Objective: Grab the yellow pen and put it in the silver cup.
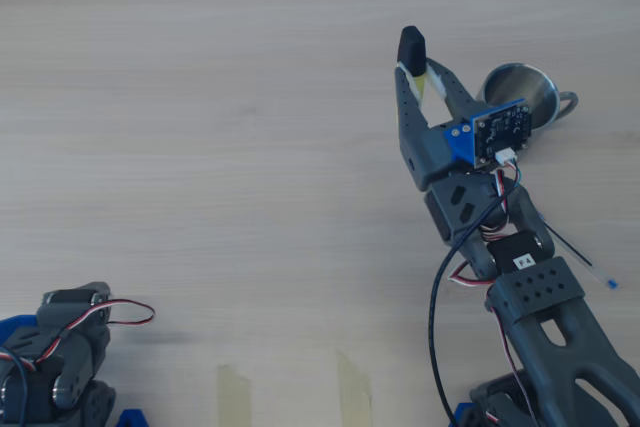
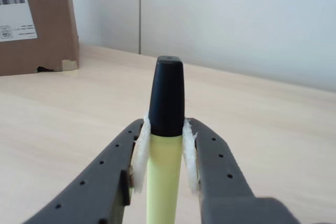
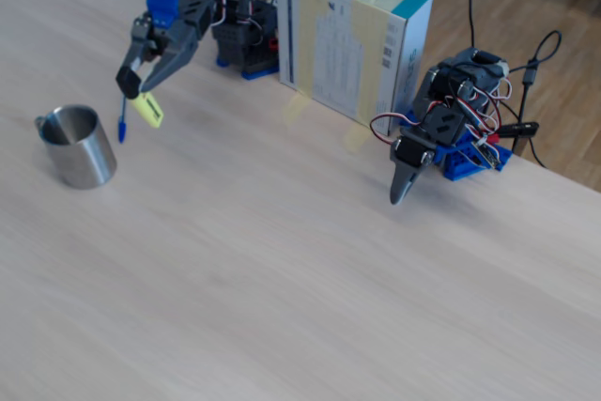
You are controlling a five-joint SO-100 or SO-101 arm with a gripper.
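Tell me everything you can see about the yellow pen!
The yellow pen is a short, chunky marker with a pale yellow barrel and a smooth black cap, both looking like plastic. The cap is on. The gripper squeezes it from both sides, white padding pressing on it just below the cap. The cap sticks out past the fingertips. In the fixed view the pen is lifted off the table, tilted, to the right of the silver cup, not in it. Only the gripper touches it.

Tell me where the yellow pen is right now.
The yellow pen is clamped in the end effector, black cap sticking out past the fingertips. In the fixed view it hangs in the air just right of the silver cup.
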